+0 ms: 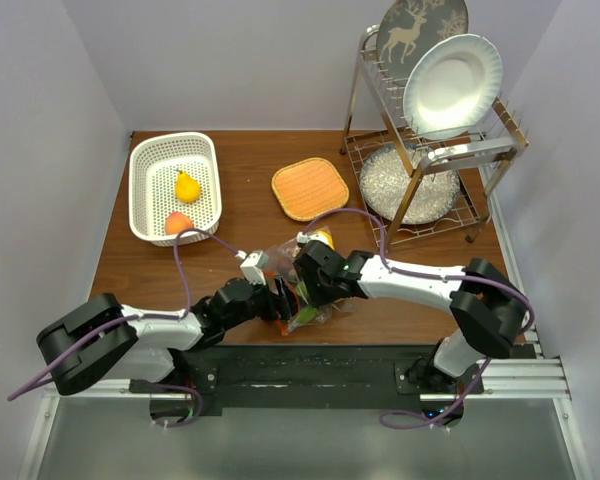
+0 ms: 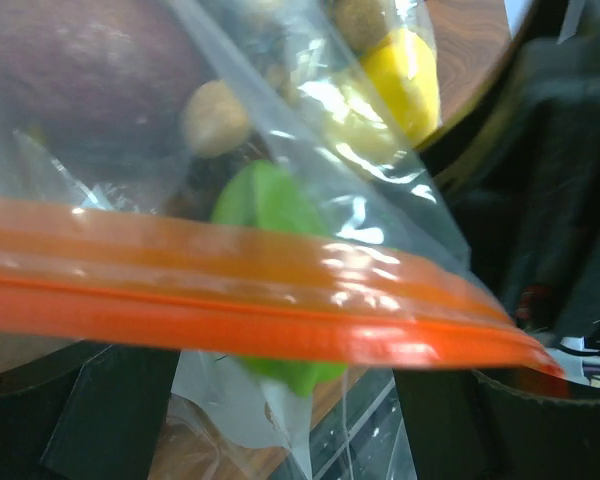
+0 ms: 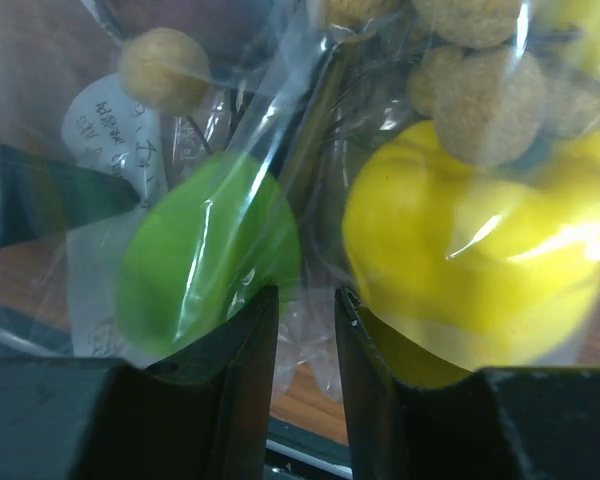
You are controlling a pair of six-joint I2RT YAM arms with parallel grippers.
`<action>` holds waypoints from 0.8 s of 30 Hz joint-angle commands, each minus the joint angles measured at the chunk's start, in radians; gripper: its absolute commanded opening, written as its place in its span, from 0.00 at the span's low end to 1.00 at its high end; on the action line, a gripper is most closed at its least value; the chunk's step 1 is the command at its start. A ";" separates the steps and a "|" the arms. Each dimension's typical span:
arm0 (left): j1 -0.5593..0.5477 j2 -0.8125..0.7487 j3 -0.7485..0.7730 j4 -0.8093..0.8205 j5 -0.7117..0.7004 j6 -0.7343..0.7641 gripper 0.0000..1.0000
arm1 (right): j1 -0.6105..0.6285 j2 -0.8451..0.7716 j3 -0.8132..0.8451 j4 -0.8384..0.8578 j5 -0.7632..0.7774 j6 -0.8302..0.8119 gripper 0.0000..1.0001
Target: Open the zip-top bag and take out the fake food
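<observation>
The zip-top bag lies near the table's front edge, between my two grippers. Its orange-red zipper strip runs across the left wrist view, over the tips of my left gripper, whose fingers stand wide apart. My left gripper also shows in the top view. My right gripper is nearly closed, with a small gap between the fingers; it also shows from above. Inside the bag are a green piece, a yellow lemon and brown grape-like balls. A yellow pear and an orange peach lie in the white basket.
A square woven orange mat lies at mid table. A metal dish rack at the back right holds a white plate, a deer-pattern plate and a round glass dish. The bag is close to the table's near edge.
</observation>
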 commanded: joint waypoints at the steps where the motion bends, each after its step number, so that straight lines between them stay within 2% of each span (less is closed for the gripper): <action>1: -0.010 0.008 0.049 0.012 0.018 0.048 0.86 | 0.005 0.032 0.021 0.044 -0.061 -0.027 0.37; 7: -0.013 0.014 0.109 -0.147 -0.079 0.071 0.82 | 0.004 0.014 0.019 0.069 -0.089 -0.051 0.47; 11: -0.026 0.046 0.198 -0.342 -0.152 0.102 0.80 | -0.008 0.012 0.012 0.082 -0.102 -0.055 0.57; 13: -0.035 0.051 0.215 -0.402 -0.168 0.108 0.74 | -0.024 0.011 -0.001 0.115 -0.125 -0.052 0.58; 18: -0.047 0.012 0.235 -0.477 -0.217 0.111 0.61 | -0.041 0.029 0.002 0.082 -0.069 -0.038 0.54; 19: -0.049 0.002 0.234 -0.497 -0.225 0.110 0.53 | -0.048 0.026 -0.004 0.076 -0.061 -0.034 0.52; 22: -0.047 -0.046 0.237 -0.536 -0.248 0.111 0.43 | -0.062 0.020 -0.005 0.055 -0.010 -0.028 0.40; 24: -0.047 -0.084 0.235 -0.553 -0.260 0.113 0.40 | -0.064 0.019 -0.008 0.041 0.019 -0.029 0.38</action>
